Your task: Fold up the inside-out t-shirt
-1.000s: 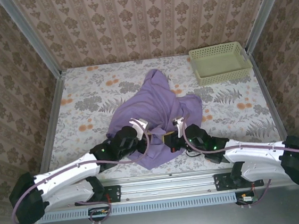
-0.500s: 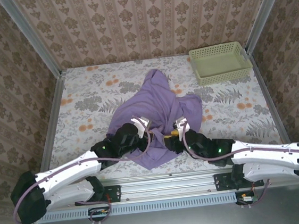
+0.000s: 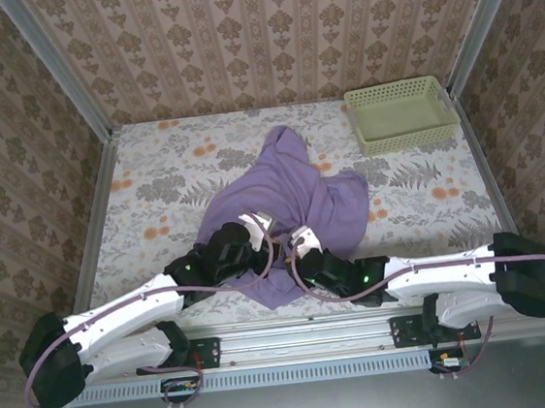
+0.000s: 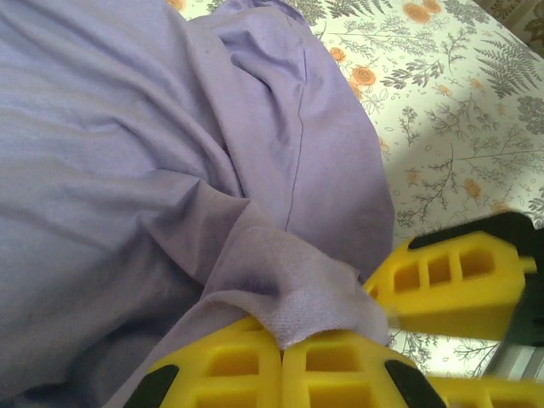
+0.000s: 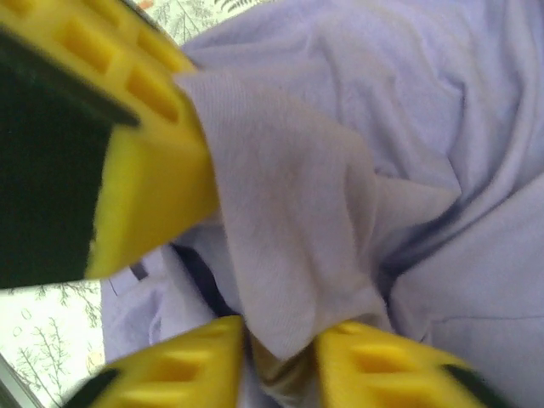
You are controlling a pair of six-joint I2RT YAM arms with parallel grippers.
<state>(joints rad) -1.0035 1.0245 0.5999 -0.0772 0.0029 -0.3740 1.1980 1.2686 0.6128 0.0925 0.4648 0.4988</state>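
The inside-out t-shirt (image 3: 285, 188) lies crumpled in a lavender heap at the middle of the table. My left gripper (image 3: 256, 233) sits at its near left edge, and in the left wrist view (image 4: 282, 347) its yellow fingers are shut on a fold of the fabric. My right gripper (image 3: 302, 252) is close beside it at the near hem. In the right wrist view (image 5: 280, 361) its fingers stand a narrow gap apart with a corner of the t-shirt (image 5: 289, 229) between them. The two grippers nearly touch: the left one's finger (image 5: 144, 170) looms at the upper left of that view.
A pale green mesh basket (image 3: 402, 114) stands at the back right corner. The flowered tablecloth (image 3: 154, 192) is bare to the left and right of the shirt. Patterned walls close in three sides, and a metal rail (image 3: 297, 343) runs along the near edge.
My right gripper has slid left along the near hem to meet the left gripper, opening on the way and closing on a fold. The left gripper has held still.
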